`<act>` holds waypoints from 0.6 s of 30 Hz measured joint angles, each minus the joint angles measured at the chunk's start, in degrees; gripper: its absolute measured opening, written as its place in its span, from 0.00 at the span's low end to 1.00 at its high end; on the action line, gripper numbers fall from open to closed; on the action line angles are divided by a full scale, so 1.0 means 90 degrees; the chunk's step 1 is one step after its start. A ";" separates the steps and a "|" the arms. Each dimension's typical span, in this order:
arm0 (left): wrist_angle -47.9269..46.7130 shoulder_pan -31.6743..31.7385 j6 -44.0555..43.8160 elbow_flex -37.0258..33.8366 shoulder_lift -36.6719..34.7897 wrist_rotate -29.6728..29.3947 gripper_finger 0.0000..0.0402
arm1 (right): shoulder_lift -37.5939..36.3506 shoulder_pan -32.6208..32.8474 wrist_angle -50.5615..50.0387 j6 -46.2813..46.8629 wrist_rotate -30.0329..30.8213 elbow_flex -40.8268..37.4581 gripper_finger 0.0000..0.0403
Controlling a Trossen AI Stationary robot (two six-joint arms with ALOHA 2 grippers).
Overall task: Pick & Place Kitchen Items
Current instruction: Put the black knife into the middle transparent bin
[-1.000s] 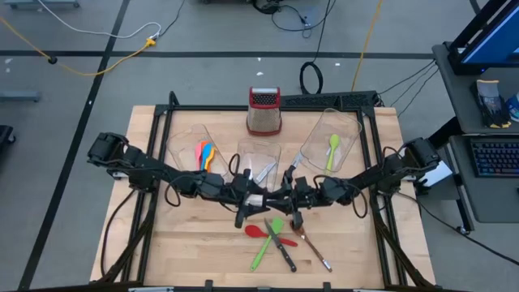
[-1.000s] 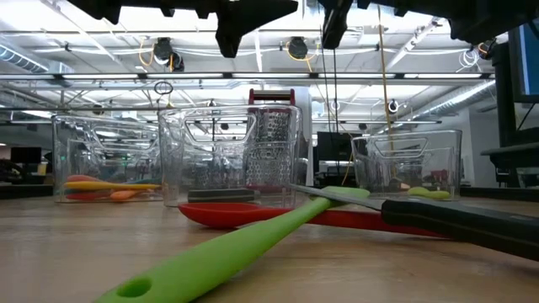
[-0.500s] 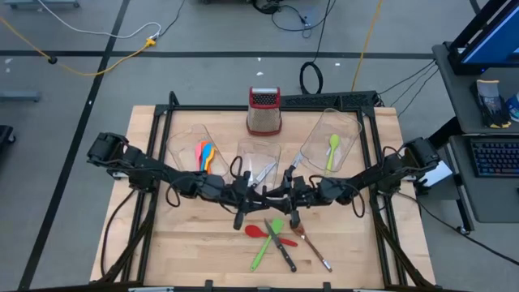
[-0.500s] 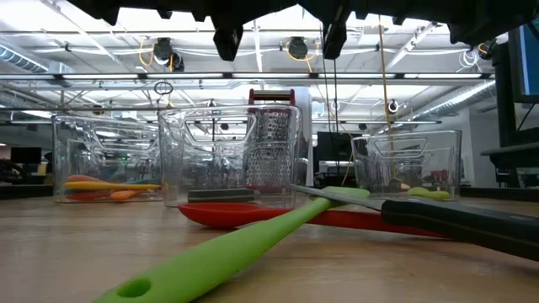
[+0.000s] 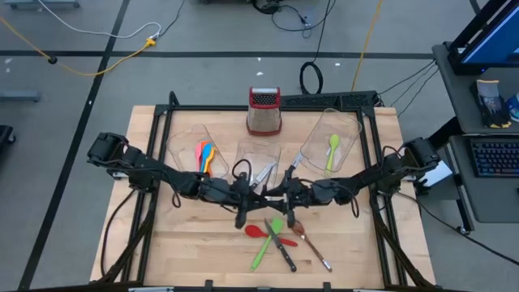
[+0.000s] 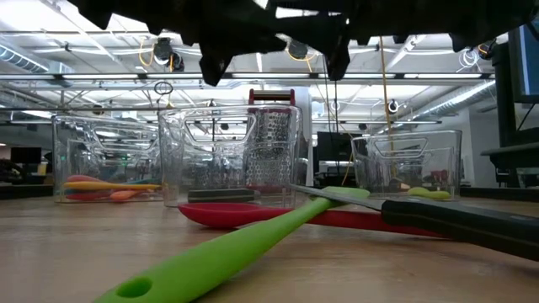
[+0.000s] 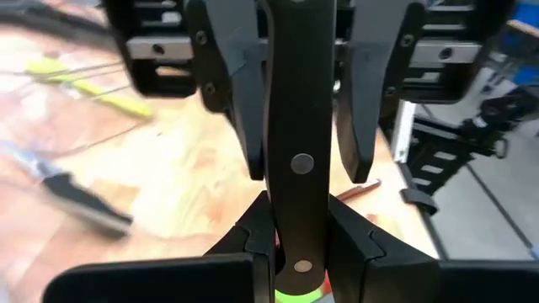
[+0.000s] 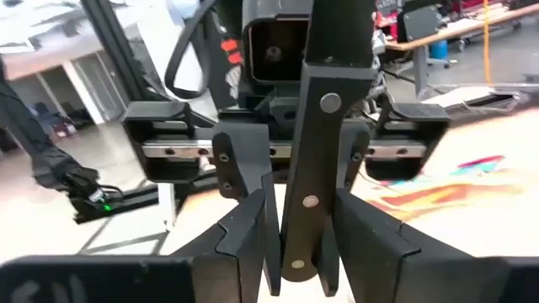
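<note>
Handover point, just in front of the middle bin (image 5: pixel 259 156), above the tabletop (image 5: pixel 195 243). Left claw (image 7: pixel 296 215) is clamped on the knife (image 7: pixel 299 126) by its black handle. Right claw (image 8: pixel 296 227) faces it, fingers slightly apart around the same handle.

Risk: with only one claw gripping, the knife could pivot or slip and fall. The right fingers could also snag the handle if they pull off crooked.

Long axis seems to run across the line from one claw to the other. The blade is hidden, so I can't tell which way it points.

Two dark jointed arms, black looping cables, matte black end effector fingers (image 7: pixel 366 93), silver screws
</note>
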 joint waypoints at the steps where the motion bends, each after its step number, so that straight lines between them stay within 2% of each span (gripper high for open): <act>1: -0.0067 0.0000 -0.0041 0.0000 0.0000 -0.0068 0.13 | 0.0000 -0.0002 -0.0047 0.0001 0.0008 0.0000 0.31; 6: -0.0337 -0.0002 -0.0355 -0.0006 -0.0103 -0.0271 0.13 | -0.0002 -0.0001 -0.0281 0.0005 -0.0016 0.0000 0.32; 9: -0.0765 0.0036 -0.0575 -0.0012 -0.0278 -0.0805 0.13 | -0.0005 0.0050 -0.0447 0.0053 -0.0292 0.0002 0.32; 12: -0.1325 0.0013 -0.0822 -0.0011 -0.0559 -0.1163 0.13 | -0.0007 0.0082 -0.0503 0.0074 -0.0209 -0.0037 0.32; 15: -0.1844 -0.0002 -0.1060 -0.0015 -0.0745 -0.1307 0.13 | -0.0025 0.0109 -0.0529 0.0074 -0.0137 -0.0149 0.32; 18: -0.1927 -0.0023 -0.1291 -0.0007 -0.0849 -0.1362 0.13 | -0.0121 0.0134 -0.0508 0.0072 -0.0173 -0.0289 0.32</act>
